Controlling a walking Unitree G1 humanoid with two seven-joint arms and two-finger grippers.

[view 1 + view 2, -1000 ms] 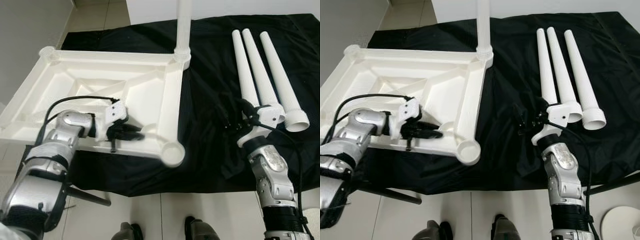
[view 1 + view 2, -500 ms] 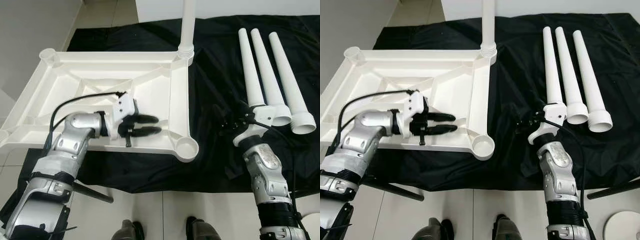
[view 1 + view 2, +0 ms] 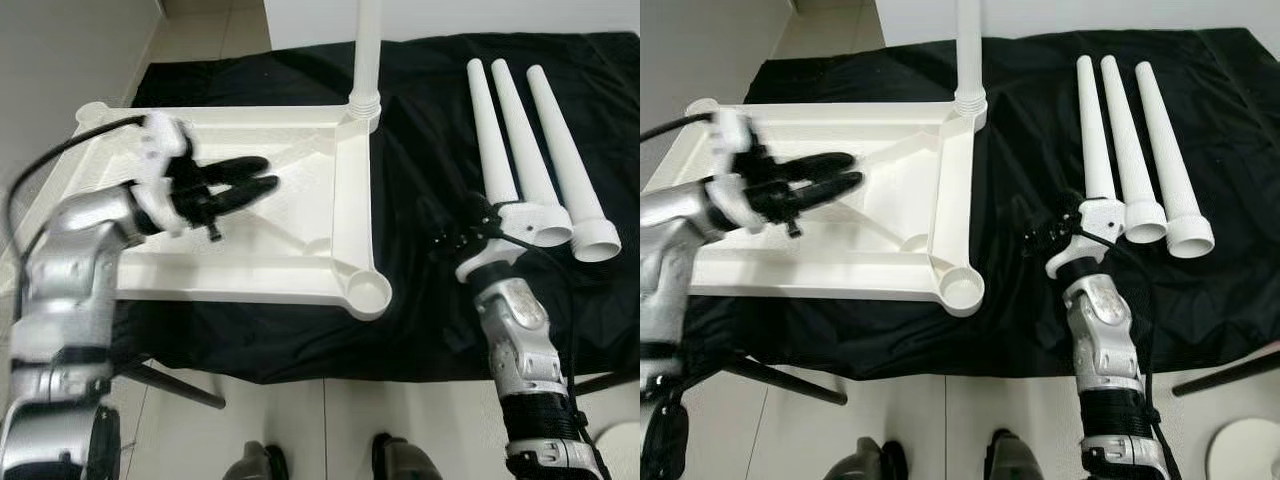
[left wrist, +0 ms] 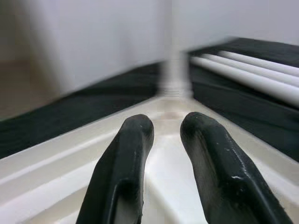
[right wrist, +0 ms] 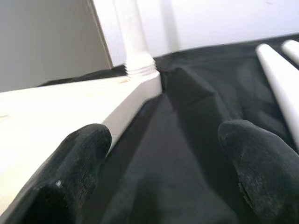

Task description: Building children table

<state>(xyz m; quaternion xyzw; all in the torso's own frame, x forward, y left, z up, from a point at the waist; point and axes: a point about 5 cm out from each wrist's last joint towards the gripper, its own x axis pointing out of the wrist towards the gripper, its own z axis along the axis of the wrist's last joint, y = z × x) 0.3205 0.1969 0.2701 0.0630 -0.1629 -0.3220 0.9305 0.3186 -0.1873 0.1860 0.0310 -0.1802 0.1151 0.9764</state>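
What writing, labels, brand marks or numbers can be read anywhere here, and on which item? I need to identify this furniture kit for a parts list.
None can be read.
The white tabletop, lying upside down, shows bare moulded plastic with no lettering.
The mounted leg and three loose legs are plain white.
The black cloth bears no print.
The left gripper and right gripper show no legible marking.

Upturned white tabletop [image 3: 345, 205], one leg [image 3: 367, 50] upright, three legs [image 3: 535, 150] loose beside.

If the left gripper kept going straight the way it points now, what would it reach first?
Probably the mounted leg at the tabletop's far corner; the left gripper, its fingers slightly apart, aims that way above the tabletop, though depth is unclear.
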